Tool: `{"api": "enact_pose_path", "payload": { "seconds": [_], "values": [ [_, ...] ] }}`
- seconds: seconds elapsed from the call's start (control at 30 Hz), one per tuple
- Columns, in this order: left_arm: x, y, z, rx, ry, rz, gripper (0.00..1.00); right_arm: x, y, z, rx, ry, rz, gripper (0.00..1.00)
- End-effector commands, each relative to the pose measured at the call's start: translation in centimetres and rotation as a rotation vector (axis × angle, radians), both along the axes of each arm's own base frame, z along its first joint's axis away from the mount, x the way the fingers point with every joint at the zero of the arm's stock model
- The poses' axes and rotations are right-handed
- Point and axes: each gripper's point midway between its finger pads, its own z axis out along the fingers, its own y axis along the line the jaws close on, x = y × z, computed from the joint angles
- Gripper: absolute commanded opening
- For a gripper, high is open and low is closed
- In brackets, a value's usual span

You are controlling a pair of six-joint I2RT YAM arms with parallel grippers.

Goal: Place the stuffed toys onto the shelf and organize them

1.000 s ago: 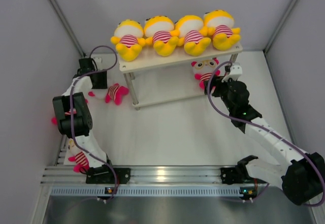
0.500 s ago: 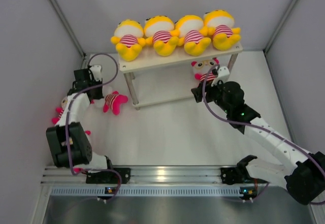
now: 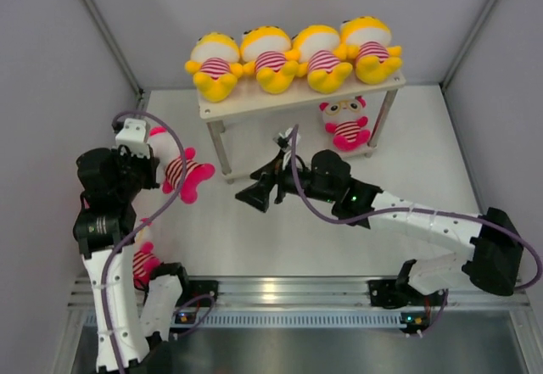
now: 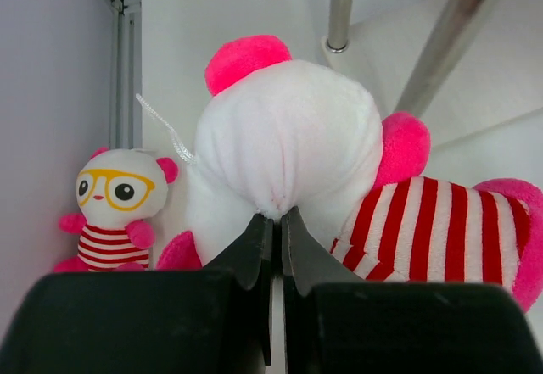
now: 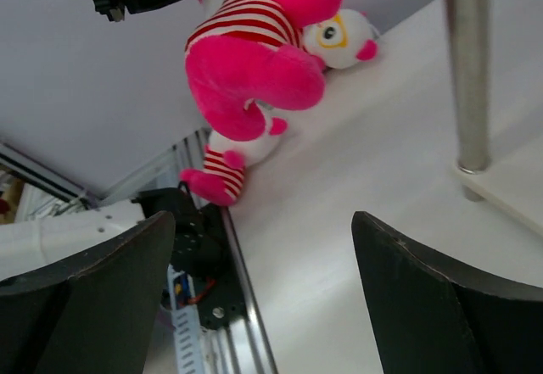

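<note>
Several yellow stuffed toys sit in a row on the shelf's top board. One pink stuffed toy sits on the lower board at the right end. My left gripper is shut, pinching the white back of the head of a pink stuffed toy held left of the shelf. My right gripper is open with nothing in it, in front of the shelf and pointing at that toy.
A pink toy with yellow glasses sits by the left wall. Another pink toy lies near the rail by the left arm's base. Shelf legs stand close to both grippers.
My left gripper closed on the pink toy's head and drew it back toward me. My right gripper left the pink toy on the lower board, swung left and opened wider.
</note>
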Motion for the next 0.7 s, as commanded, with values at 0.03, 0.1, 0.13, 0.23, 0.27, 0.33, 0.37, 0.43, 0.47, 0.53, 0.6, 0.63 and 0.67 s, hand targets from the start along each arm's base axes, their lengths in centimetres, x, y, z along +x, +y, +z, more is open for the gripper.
{"api": "enact_pose_path", "payload": {
  "seconds": [0.03, 0.1, 0.13, 0.23, 0.27, 0.33, 0.37, 0.43, 0.47, 0.53, 0.6, 0.63, 0.67],
  "values": [
    [-3.3, -2.6, 2.5, -0.101, -0.017, -0.065, 0.0, -5.1, 5.4, 6.4, 0.253, 0.001, 0.189, 0.86],
    [-3.8, -3.2, 3.5, -0.12, -0.043, -0.077, 0.0, -6.3, 7.6, 5.8, 0.28, 0.117, 0.238, 0.86],
    [-4.0, -3.4, 3.8, -0.133, -0.05, -0.083, 0.0, -6.7, 8.2, 5.7, 0.295, 0.147, 0.263, 0.86],
    [-4.5, -3.7, 4.4, -0.146, -0.068, -0.085, 0.0, -7.6, 9.2, 6.7, 0.389, 0.183, 0.316, 0.86],
    [-4.5, -3.8, 4.3, -0.15, -0.069, -0.091, 0.0, -7.4, 9.4, 6.7, 0.398, 0.191, 0.299, 0.86],
    [-4.9, -4.1, 4.5, -0.162, -0.076, -0.094, 0.0, -6.6, 9.7, 6.3, 0.388, 0.209, 0.258, 0.85],
    [-5.0, -4.2, 4.3, -0.167, -0.072, -0.099, 0.0, -6.2, 9.9, 6.1, 0.382, 0.215, 0.234, 0.85],
    [-5.2, -4.5, 4.5, -0.177, -0.076, -0.112, 0.0, -5.3, 10.1, 5.9, 0.385, 0.218, 0.189, 0.85],
    [-5.3, -4.6, 4.5, -0.178, -0.076, -0.114, 0.0, -5.2, 10.0, 5.9, 0.394, 0.212, 0.191, 0.85],
    [-5.5, -4.6, 4.3, -0.171, -0.073, -0.117, 0.0, -5.3, 10.1, 6.8, 0.426, 0.19, 0.205, 0.84],
    [-5.5, -4.4, 3.9, -0.16, -0.065, -0.114, 0.0, -5.3, 10.3, 7.4, 0.431, 0.169, 0.213, 0.83],
    [-5.5, -4.4, 3.7, -0.156, -0.064, -0.114, 0.0, -5.3, 10.5, 7.3, 0.419, 0.167, 0.211, 0.82],
    [-5.4, -4.3, 3.5, -0.154, -0.058, -0.108, 0.0, -5.1, 10.6, 7.6, 0.422, 0.16, 0.209, 0.81]
  ]
}}
